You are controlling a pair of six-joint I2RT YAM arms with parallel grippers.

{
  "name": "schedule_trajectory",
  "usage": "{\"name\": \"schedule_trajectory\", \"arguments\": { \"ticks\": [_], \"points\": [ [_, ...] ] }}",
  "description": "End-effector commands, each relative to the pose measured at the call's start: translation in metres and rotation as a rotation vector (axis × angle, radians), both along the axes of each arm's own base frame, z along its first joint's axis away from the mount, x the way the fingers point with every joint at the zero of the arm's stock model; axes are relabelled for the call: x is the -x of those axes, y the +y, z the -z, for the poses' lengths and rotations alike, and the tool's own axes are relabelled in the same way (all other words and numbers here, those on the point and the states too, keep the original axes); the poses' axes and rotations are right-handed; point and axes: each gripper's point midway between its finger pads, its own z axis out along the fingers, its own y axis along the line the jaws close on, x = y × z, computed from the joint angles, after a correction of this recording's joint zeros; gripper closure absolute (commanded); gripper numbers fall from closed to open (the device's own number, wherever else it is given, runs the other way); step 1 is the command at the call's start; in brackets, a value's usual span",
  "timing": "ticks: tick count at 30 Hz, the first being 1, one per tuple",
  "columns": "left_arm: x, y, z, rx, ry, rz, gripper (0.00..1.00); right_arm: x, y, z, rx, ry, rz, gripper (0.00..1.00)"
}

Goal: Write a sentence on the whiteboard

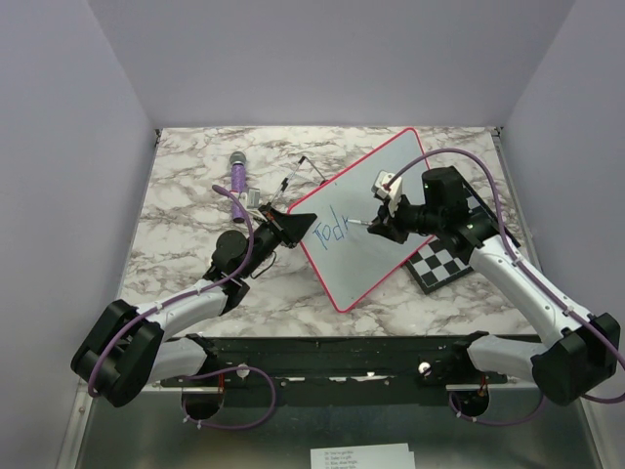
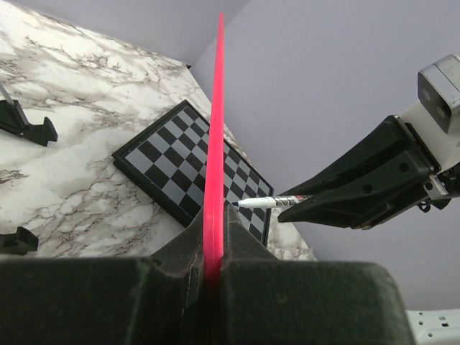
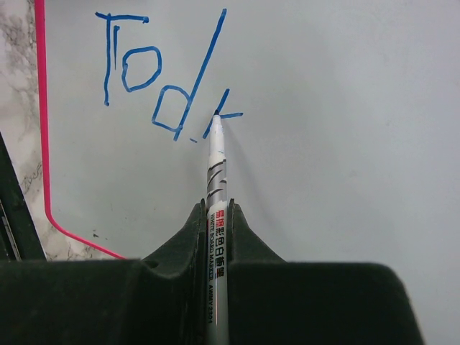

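My left hand (image 1: 298, 227) is clamped on the pink-red rim of the whiteboard (image 1: 391, 186). In its wrist view the two fingers (image 2: 144, 287) press together on the rim (image 2: 215, 144), which runs straight up and away from the hand, seen edge-on. The board is held at an angle above the marble tabletop (image 1: 195, 195), between my two hands, with its writing face toward my right hand.

My right hand (image 1: 376, 225) is closed on a white marker (image 3: 217, 172). The barrel sticks out forward between the fingers, and its blue tip touches the board just ahead of the hand. The sentence (image 3: 158, 79) starts up and to the left of that tip. In blue I read "Tod", then a part-made letter of two short crossing strokes, where the tip now rests. From above, the writing (image 1: 332, 233) lies between the two hands, nearer the left one.

A black-and-white chessboard (image 1: 444, 264) lies below my right hand, and the whiteboard's far edge covers part of it. From the left wrist it shows beyond the hand (image 2: 172, 165), with the marker (image 2: 269, 202) coming in from the right. A purple-handled object with a grey head (image 1: 238, 171) lies on the tabletop beyond my left hand.
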Motion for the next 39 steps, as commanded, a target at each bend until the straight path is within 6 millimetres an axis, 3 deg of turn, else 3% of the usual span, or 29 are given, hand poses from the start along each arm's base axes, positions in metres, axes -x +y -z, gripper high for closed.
{"name": "schedule_trajectory", "arguments": {
  "ticks": [1, 28, 39],
  "points": [
    [0.010, 0.003, -0.056, 0.132, -0.153, 0.029, 1.00, 0.000, 0.003, 0.007, -0.007, 0.017, -0.012, 1.00],
    [0.010, 0.001, -0.057, 0.134, -0.153, 0.035, 1.00, -0.017, -0.002, 0.012, 0.007, 0.025, 0.078, 1.00],
    [0.008, 0.000, -0.058, 0.130, -0.156, 0.036, 1.00, 0.002, 0.007, 0.020, 0.009, 0.072, -0.046, 0.99]
  ]
}}
